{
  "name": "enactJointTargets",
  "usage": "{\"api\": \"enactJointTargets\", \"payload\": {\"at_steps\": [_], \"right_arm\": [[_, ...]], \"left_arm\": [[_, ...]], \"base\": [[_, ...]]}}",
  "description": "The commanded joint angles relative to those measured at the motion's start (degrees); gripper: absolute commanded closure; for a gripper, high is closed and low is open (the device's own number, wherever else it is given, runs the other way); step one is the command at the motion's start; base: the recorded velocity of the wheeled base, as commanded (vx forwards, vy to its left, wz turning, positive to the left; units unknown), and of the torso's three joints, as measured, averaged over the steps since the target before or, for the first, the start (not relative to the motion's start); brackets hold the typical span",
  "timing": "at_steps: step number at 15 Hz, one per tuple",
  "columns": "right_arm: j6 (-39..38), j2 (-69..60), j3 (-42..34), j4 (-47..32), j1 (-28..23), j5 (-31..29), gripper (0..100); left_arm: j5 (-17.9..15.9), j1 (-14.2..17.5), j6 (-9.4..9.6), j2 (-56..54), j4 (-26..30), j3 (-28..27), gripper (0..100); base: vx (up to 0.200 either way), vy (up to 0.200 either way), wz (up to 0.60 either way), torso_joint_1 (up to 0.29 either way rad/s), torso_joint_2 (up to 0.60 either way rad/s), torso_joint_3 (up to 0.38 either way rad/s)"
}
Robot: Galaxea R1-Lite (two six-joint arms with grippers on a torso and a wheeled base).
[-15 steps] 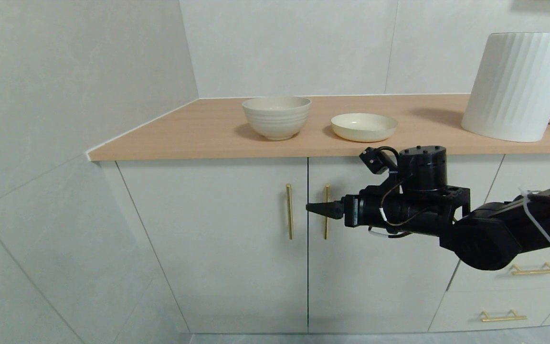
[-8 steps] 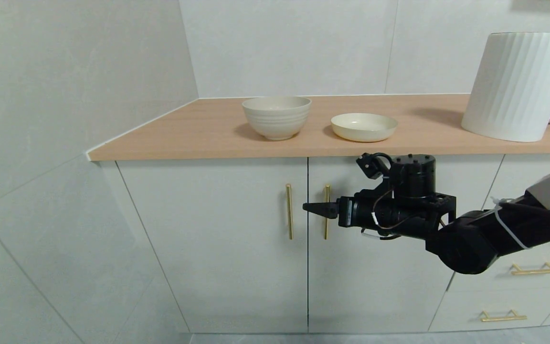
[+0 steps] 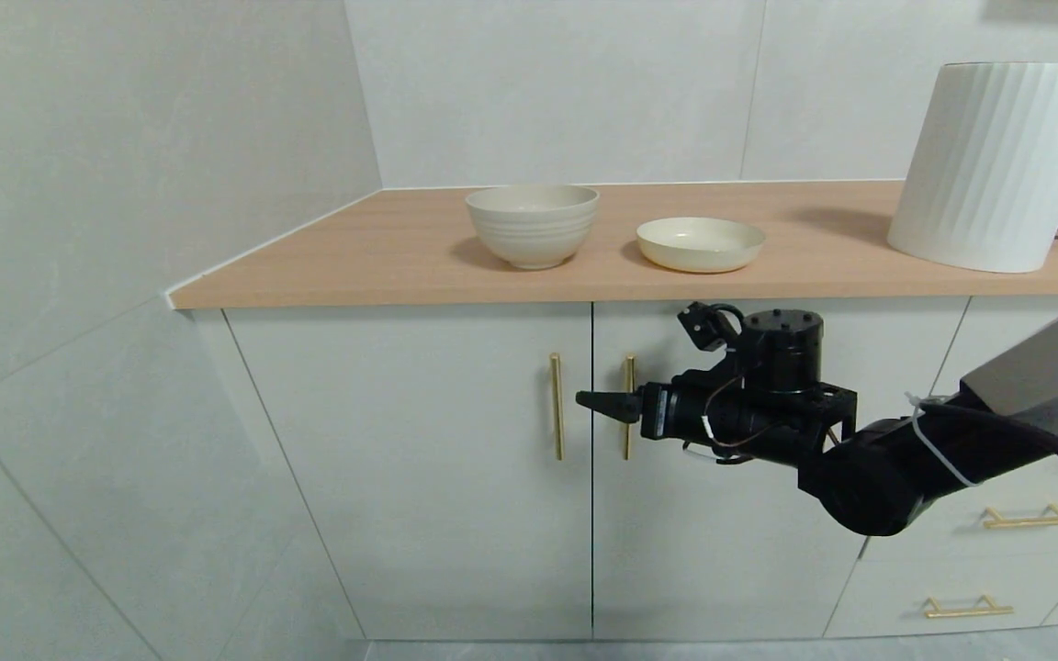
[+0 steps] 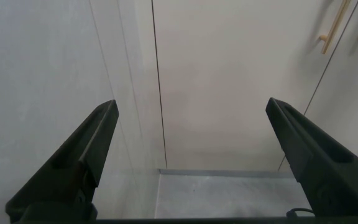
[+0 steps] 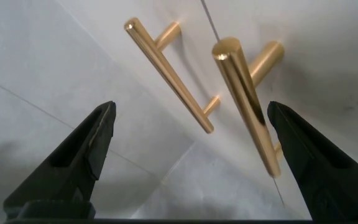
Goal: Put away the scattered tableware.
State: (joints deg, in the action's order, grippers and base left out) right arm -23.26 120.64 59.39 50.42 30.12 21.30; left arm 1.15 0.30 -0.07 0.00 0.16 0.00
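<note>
A ribbed cream bowl (image 3: pixel 532 225) and a shallow cream dish (image 3: pixel 700 243) stand upright, near each other, on the wooden countertop (image 3: pixel 382 252).

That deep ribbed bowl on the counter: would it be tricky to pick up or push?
Probably rigid and breakable: the bowl looks like glazed ceramic. Its smooth finish suggests a pinch on the rim could slip. It narrows to a small foot, so a high push might tip it.

Kitchen: wood countertop (image 3: pixel 382 262), cabinets (image 3: pixel 419 477)
</note>
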Motion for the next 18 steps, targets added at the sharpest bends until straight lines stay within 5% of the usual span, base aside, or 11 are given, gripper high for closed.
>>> {"api": "enactJointTargets", "payload": {"at_steps": [1,14,18], "right_arm": [[-0.6,1.1,-0.1,0.6,0.1,0.1,0],[-1.9,-0.2,-2.7,3.6,3.0,0.9,0],[-1.8,-4.0,-6.2,3.2,3.8,6.6,0]], "left_arm": [[0.1,0.0,-0.01,0.0,0.0,0.0,0],[0.0,0.0,-0.01,0.0,0.0,0.0,0],[0.0,0.0,-0.1,0.0,0.0,0.0,0]], "base": [[0.0,0.0,0.0,0.0,0.0,0.0],[0.0,0.0,0.0,0.0,0.0,0.0],[0.0,0.0,0.0,0.0,0.0,0.0]]}}
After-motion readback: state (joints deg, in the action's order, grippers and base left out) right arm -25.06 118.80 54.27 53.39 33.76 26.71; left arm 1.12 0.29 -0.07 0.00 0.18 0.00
